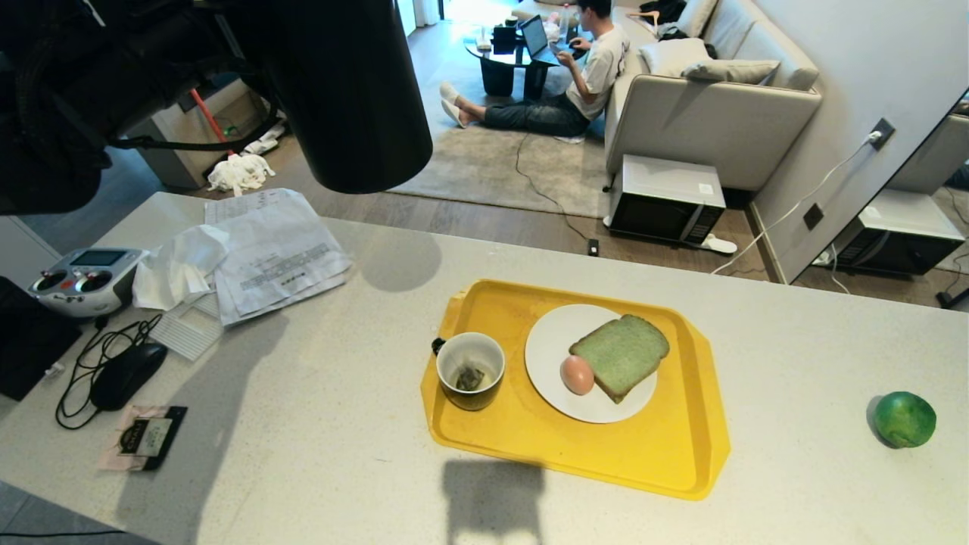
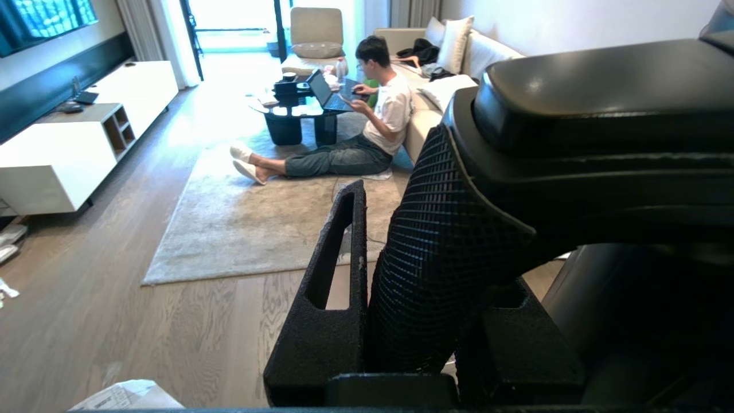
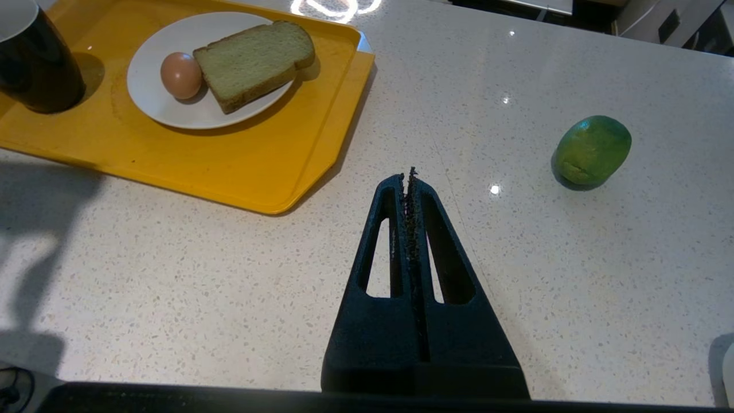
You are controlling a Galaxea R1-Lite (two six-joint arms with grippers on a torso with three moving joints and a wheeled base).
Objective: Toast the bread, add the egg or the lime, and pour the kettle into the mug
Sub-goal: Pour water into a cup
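Your kettle (image 1: 344, 91) is up in the air, matte black and flaring toward its base, hanging over the far left part of the counter (image 1: 318, 424) with its round shadow thrown on the stone beneath. The left gripper (image 2: 418, 287) is clamped on the kettle's handle (image 2: 436, 252), a black grip with a fine cross-hatched texture, one foam-like finger (image 2: 332, 298) plainly pressed against it. The arm comes in high from the left, wrist tipped so its camera looks out level across the room.

Below, the mug (image 1: 470, 370) sits at the left end of the yellow tray (image 1: 606, 454), glossy dark outside, white inside, a tea bag lying in the bottom. Just beside it on the same tray is a white plate (image 1: 553, 341), round and smooth, carrying the bread (image 1: 621, 356), a pale green slice with a thin brown crust, and the egg (image 1: 577, 374), pinkish-brown, touching the bread's near edge.

The lime (image 1: 905, 418) rests alone near the counter's right edge, well apart from the tray, glossy green and slightly lumpy.

Your right gripper (image 3: 410, 178) hovers well above the speckled pale counter between tray and lime, its two slotted black fingers pinched together on nothing.

At the counter's left edge lie papers (image 1: 276, 253) and a remote controller (image 1: 83, 280).
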